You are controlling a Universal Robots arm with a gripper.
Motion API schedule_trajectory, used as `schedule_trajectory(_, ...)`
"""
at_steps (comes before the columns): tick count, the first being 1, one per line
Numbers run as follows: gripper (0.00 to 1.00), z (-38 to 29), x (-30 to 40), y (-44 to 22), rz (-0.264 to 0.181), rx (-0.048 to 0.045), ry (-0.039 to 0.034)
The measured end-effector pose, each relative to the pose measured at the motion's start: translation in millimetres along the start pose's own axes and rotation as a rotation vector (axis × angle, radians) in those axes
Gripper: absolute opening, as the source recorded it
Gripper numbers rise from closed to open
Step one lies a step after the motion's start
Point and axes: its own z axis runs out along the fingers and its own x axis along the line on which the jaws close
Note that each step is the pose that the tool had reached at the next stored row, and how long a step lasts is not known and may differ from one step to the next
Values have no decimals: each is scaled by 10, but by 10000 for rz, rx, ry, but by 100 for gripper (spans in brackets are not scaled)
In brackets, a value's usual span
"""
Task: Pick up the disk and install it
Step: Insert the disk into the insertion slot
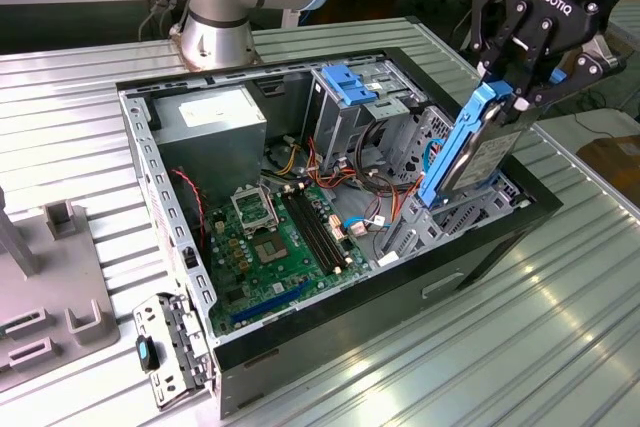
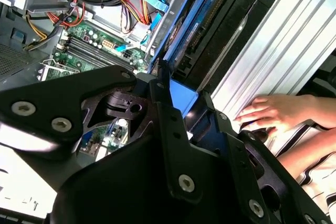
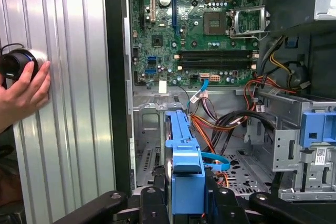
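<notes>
The gripper (image 1: 510, 97) is clamped on the disk (image 1: 478, 152), holding it tilted on edge above the drive cage at the open computer case's (image 1: 300, 347) corner nearest the exterior view's right. The case lies on a ribbed metal bench (image 1: 480, 347) (silver, grooved lengthwise), the motherboard (image 1: 280, 237) exposed. In the first wrist view, a person's hand (image 3: 26, 90) rests on a black knob (image 3: 14, 62) at the bench's edge.

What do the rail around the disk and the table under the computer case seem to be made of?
The rail on the disk looks like moulded plastic: uniform bright blue with a soft, dull sheen. The table looks like bare metal, probably aluminium: silvery, ribbed in long straight grooves, with streaky reflections.
</notes>
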Motion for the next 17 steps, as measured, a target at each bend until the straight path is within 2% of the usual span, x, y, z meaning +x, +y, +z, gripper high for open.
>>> schedule_trajectory(8,36,43,0,6,-1,0,0)
schedule_trajectory(15,36,157,-1,21,0,0,0)
schedule_trajectory(17,36,160,-1,21,0,0,1)
